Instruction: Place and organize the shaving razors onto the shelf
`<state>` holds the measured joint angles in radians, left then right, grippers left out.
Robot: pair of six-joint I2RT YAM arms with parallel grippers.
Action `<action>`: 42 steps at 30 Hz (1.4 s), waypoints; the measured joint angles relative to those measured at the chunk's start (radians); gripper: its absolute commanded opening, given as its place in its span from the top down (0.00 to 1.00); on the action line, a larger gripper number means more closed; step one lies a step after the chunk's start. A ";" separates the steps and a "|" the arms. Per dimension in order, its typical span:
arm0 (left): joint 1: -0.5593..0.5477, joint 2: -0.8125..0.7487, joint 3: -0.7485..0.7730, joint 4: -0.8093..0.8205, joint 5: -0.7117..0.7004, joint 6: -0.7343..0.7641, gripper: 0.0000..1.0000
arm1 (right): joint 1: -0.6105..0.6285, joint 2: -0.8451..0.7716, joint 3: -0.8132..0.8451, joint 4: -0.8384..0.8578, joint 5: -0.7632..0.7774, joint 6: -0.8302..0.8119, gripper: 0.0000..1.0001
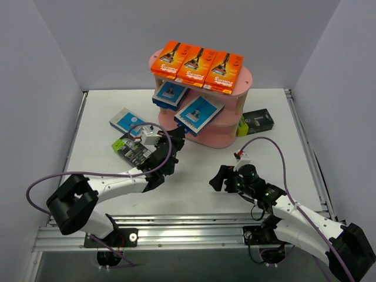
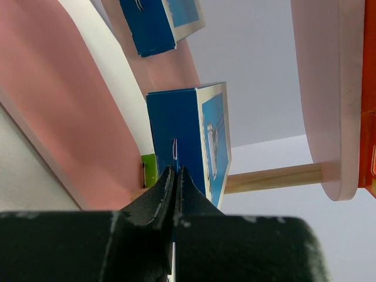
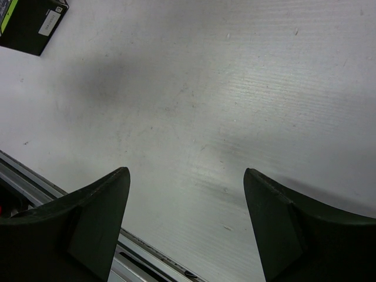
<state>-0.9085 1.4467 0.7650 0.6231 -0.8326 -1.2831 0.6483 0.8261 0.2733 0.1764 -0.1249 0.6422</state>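
One tilted blue-and-white pack point(image 1: 198, 113), pinched only by its edge in the left end effector point(image 1: 178, 135), could slip off the shelf point(image 1: 214, 138).

The white-and-black left arm point(image 1: 111, 185) is raised, stretching from its base at the near left edge forward and to the right, with a purple cable looping over it. Its black two-finger left claw point(image 1: 178, 136) is pinched tight. The fingertips point(image 2: 166, 183) are pressed on the thin lower edge of a blue-and-white razor pack point(image 2: 188, 132) (only a sliver of card sits between them). The white-and-black right arm point(image 1: 305, 220) runs from the near right corner toward the middle, elbow low. Its black right claw point(image 1: 216, 179) points left and faces down at the white bench point(image 3: 235, 88), fingers spread wide apart.
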 measured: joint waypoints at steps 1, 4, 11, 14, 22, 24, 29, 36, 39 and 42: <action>-0.004 0.015 0.005 0.022 -0.005 0.010 0.98 | 0.000 0.000 0.000 0.000 -0.002 0.000 0.26; -0.014 0.052 0.012 0.075 -0.023 0.024 0.98 | 0.000 0.000 0.000 0.000 -0.006 0.000 0.26; -0.040 0.127 0.021 0.184 -0.085 0.030 0.98 | 0.000 0.000 0.000 0.002 -0.014 0.000 0.26; -0.047 0.159 0.025 0.231 -0.114 0.029 0.98 | 0.000 0.000 0.000 0.005 -0.015 0.000 0.26; -0.053 0.253 0.065 0.333 -0.167 0.024 0.98 | 0.000 0.000 0.000 0.007 -0.021 0.000 0.26; -0.054 0.272 0.076 0.354 -0.176 0.032 0.98 | 0.000 -0.001 0.000 0.007 -0.021 -0.001 0.26; -0.055 0.297 0.094 0.378 -0.195 0.040 0.98 | 0.000 0.000 0.000 0.008 -0.022 -0.003 0.26; -0.055 0.340 0.126 0.420 -0.219 0.065 0.98 | 0.000 0.000 0.000 0.008 -0.022 -0.004 0.26; -0.054 0.362 0.137 0.447 -0.224 0.074 0.98 | 0.000 0.004 0.000 0.012 -0.022 -0.004 0.26; -0.051 0.377 0.140 0.468 -0.227 0.078 0.98 | 0.000 0.008 0.000 0.016 -0.022 -0.006 0.25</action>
<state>-0.9596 1.8233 0.9051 1.0912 -1.0599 -1.2049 0.6483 0.8341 0.2733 0.1925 -0.1471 0.6365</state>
